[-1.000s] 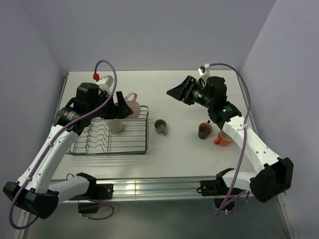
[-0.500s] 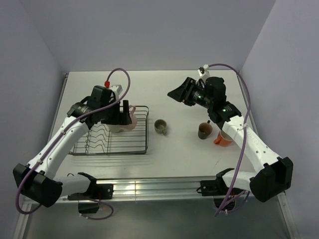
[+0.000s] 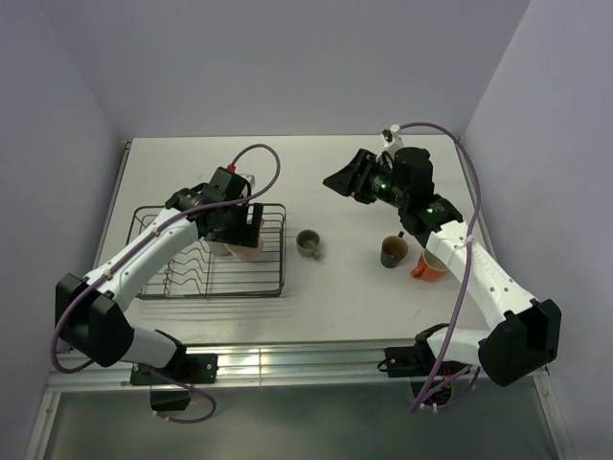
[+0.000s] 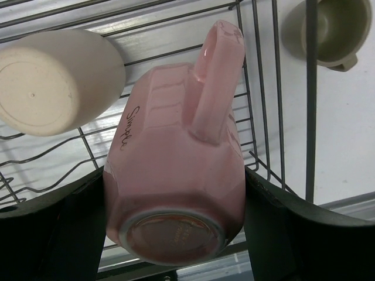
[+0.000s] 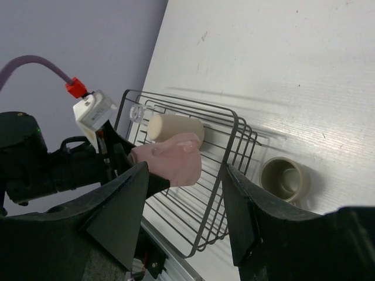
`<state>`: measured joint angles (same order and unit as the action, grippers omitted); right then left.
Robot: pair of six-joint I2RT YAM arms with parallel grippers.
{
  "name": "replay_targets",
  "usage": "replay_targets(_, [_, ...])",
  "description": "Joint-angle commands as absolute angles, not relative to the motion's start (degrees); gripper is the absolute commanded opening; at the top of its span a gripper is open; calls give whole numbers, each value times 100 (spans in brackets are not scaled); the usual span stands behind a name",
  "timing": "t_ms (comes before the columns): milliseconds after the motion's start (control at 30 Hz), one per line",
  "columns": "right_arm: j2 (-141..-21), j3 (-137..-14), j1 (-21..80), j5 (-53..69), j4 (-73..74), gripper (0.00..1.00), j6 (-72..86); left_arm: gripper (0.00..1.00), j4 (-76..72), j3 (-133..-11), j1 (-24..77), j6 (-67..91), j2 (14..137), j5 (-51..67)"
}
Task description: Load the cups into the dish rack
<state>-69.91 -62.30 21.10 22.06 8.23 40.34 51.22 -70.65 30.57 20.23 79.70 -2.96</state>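
1. Left gripper [image 4: 174, 196]: I read it as clamped on the pink mug [image 4: 176, 170]. One finger [image 4: 53, 234] pressed each flank, and the mug body filled the whole gap between them. The base sat nearest the wrist, and the rest of the mug extended beyond the fingertips.

2. Location: the pink mug was over the right-hand part of the rack [image 3: 206, 294], inside its rim. I could not tell whether it was touching the wires. The tumbler [image 4: 55, 82] stood just beside it in the rack, base towards the wrist camera.

3. Orientation: the mug was inverted. Its base faced the wrist camera and its mouth faced away, towards the wires. The long axis ran along the line of the fingers. The handle [image 4: 214, 76] lay on the open side between the fingers, uppermost in the wrist view.

4. Appearance: glossy pale pink with faceted sides and a thick loop handle. It had a recessed foot ring, and dark script on one facet by the tumbler.

5. Right gripper [image 3: 347, 179]: its fingers were partly open, held nothing, and were raised over the table [image 3: 345, 307]. The olive cup [image 3: 308, 243] stood upright outside the rack, near its right end.
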Motion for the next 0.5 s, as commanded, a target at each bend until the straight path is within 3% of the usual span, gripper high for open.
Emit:
replay_targets(0, [-7014, -6355, 2048, 2188, 721, 61, 3894, 0, 4851, -7523, 3155, 1942, 8059, -589])
replay_targets(467, [-7066, -6258, 1934, 2311, 616, 61, 3867, 0, 4913, -7901, 3392, 1854, 8868, -993])
